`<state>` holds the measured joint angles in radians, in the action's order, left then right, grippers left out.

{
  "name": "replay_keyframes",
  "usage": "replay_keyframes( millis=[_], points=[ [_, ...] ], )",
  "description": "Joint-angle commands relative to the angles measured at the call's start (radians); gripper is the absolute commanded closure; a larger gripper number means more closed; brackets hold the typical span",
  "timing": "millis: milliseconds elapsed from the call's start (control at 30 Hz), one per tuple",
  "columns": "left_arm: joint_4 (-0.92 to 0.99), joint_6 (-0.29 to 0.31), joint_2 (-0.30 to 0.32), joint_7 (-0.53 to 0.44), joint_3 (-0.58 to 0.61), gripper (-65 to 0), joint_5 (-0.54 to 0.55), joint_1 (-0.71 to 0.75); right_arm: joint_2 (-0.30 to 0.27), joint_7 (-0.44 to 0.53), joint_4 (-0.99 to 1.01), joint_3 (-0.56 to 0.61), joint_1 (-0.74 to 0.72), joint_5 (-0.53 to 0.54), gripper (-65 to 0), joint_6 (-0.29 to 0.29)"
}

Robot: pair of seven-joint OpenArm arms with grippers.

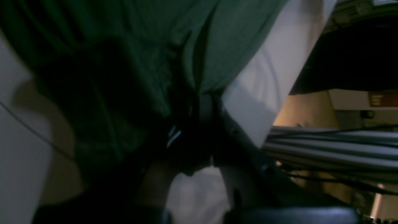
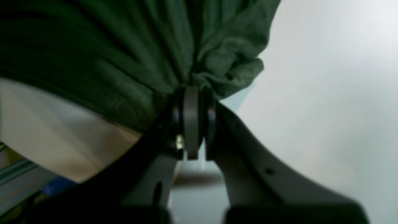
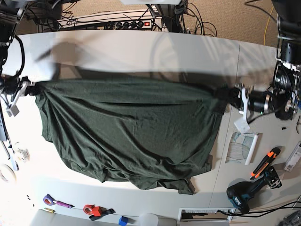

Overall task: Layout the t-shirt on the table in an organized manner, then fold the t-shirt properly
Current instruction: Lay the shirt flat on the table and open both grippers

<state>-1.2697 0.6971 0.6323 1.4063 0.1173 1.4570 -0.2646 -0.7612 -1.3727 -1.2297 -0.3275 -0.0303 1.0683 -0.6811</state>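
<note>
Green shirt (image 3: 127,127) spread across middle of bench (image 3: 141,52), top edge pulled taut between both claws. Left claw (image 3: 222,94) clamped on one top corner, right claw (image 2: 194,90) pinching a bunched fold at the other. Lower hem rumpled, lying on bench.

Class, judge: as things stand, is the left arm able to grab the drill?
Probably not yet. The left tool is shut on the shirt. The drill lies nearby on that arm's side, nothing covering it, but the tool must let go first.
</note>
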Motion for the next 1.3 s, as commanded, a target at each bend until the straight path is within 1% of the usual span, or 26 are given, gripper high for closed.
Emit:
replay_keyframes(
  millis=[0, 133, 267, 400, 633, 667, 700, 733, 767, 800, 833, 867, 967, 1133, 1267],
  points=[
    [-0.013, 0.001, 0.018, -0.010, -0.009, 0.0, 0.026, -0.009, -0.034, 0.008, -0.013, -0.009, -0.002, 0.012, 0.0, -0.003],
    [-0.013, 0.001, 0.018, -0.010, -0.009, 0.0, 0.026, 0.040, -0.034, 0.008, -0.013, -0.009, 0.029, -0.010, 0.0, -0.003],
    [-0.013, 0.001, 0.019, -0.010, -0.009, 0.0, 0.026, 0.073, -0.034, 0.008, -0.013, -0.009, 0.031, -0.104, 0.0, -0.003],
    [-0.013, 0.001, 0.018, -0.010, -0.009, 0.0, 0.026, 0.091, -0.034, 0.008, -0.013, -0.009, 0.031, -0.154, 0.0, -0.003],
    [-0.013, 0.001, 0.018, -0.010, -0.009, 0.0, 0.026, 0.102, -0.034, 0.008, -0.013, -0.009, 0.031, -0.161, 0.0, -0.002],
    [-0.013, 0.001, 0.018, -0.010, -0.009, -4.5, 0.026, 0.102, -0.034, 0.008, -0.013, -0.009, 0.031, -0.161, 0.0, -0.002],
    [-0.013, 0.001, 0.019, -0.010, -0.009, -10.4, 0.026, 0.101, -0.034, 0.008, -0.013, -0.009, 0.031, -0.161, -2.6, -0.002],
    [-0.013, 0.001, 0.018, -0.010, -0.009, -15.4, 0.026, 0.101, -0.034, 0.008, -0.013, -0.009, 0.031, -0.161, -7.5, -0.002],
    [-0.013, 0.001, 0.019, -0.010, -0.009, -18.9, 0.026, 0.101, -0.034, 0.008, -0.013, -0.009, 0.031, -0.161, -12.1, -0.002],
    [-0.013, 0.001, 0.019, -0.010, -0.009, -20.6, 0.026, 0.101, -0.034, 0.008, -0.013, -0.009, 0.031, -0.161, -15.6, -0.002],
    [-0.013, 0.001, 0.019, -0.010, -0.009, -20.8, 0.026, 0.101, -0.034, 0.008, -0.013, -0.009, 0.031, -0.161, -17.6, -0.002],
    [-0.013, 0.001, 0.019, -0.010, -0.009, -20.7, 0.026, 0.101, -0.034, 0.009, -0.013, -0.009, 0.031, -0.160, -18.1, -0.002],
    [-0.013, 0.001, 0.019, -0.010, -0.009, -20.8, 0.026, 0.101, -0.034, 0.020, -0.013, -0.009, 0.030, -0.159, -18.1, -0.002],
    [-0.030, 0.001, 0.019, -0.010, -0.011, -20.7, 0.026, 0.101, -0.034, 0.023, -0.013, -0.014, 0.029, -0.094, -18.1, -0.003],
    [-0.094, 0.001, 0.019, -0.010, -0.051, -20.7, 0.026, 0.101, -0.034, 0.048, -0.013, -0.066, 0.027, -0.077, -18.1, -0.003]
  ],
)
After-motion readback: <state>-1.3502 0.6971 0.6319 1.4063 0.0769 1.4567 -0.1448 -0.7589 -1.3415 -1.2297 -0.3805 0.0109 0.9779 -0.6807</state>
